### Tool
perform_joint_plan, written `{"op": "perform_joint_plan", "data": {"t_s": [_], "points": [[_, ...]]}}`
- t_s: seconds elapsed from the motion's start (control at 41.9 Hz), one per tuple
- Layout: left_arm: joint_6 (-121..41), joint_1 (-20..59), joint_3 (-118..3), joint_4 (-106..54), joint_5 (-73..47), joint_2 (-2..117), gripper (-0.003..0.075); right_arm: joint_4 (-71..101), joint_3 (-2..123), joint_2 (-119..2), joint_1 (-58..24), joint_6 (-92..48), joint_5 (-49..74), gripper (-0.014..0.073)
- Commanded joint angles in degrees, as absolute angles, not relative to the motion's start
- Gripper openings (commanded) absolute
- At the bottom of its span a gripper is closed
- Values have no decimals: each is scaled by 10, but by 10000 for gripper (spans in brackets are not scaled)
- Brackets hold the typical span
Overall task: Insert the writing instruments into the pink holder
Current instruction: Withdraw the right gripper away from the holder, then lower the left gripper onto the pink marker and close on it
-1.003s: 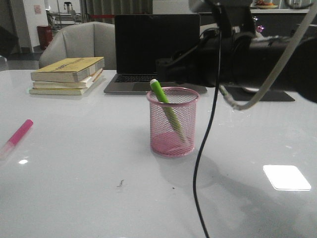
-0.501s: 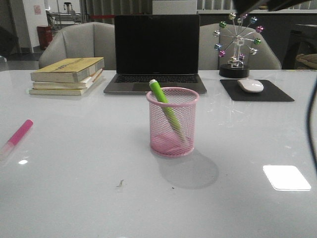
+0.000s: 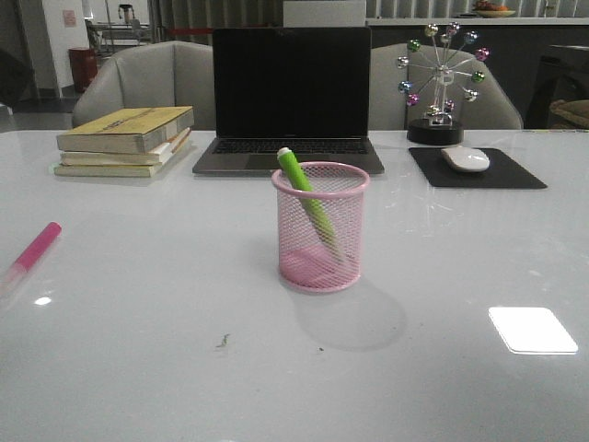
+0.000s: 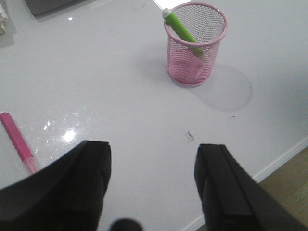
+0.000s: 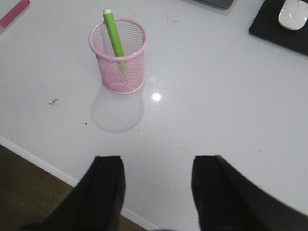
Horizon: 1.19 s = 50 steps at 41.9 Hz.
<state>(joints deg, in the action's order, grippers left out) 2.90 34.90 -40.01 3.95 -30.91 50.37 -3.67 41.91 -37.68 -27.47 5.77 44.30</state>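
On the table [image 3: 138,368], along the far edge, sit a laptop [image 3: 291,97], a book stack [image 3: 124,140] toward the far left corner, and a mouse pad [image 3: 479,170] with a mouse [image 3: 466,158]. At mid-table stands the holder [image 3: 320,226], with the green marker [image 3: 308,203] leaning inside, its tip above the rim. Near the left edge the pink marker [image 3: 32,253] lies flat. Left pincer [image 4: 153,185]: jaws wide apart, empty. Right pincer [image 5: 158,190]: jaws wide apart, empty.

Pink mesh holder [image 3: 320,226] — green marker [image 3: 308,203]
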Motion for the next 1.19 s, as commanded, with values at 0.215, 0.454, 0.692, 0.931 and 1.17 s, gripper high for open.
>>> {"op": "perform_joint_plan", "data": {"t_s": [0.215,0.454,0.692,0.931,1.17], "points": [[67,269,-455,43,-368,536,494,-37,434,-374,-275,56,442,442],[67,145,-511,43,-410,640,488,-37,434,-374,-275,56,443,442],[66,93,-580,49,-401,773,488,-37,434,-374,-275,56,443,442],[66,89,-666,76,-407,910,488,-37,434,-374,-275,56,443,442],[66,78,-758,77,-434,1026,488,-37,434,-374,-275,56,443,442]]}}
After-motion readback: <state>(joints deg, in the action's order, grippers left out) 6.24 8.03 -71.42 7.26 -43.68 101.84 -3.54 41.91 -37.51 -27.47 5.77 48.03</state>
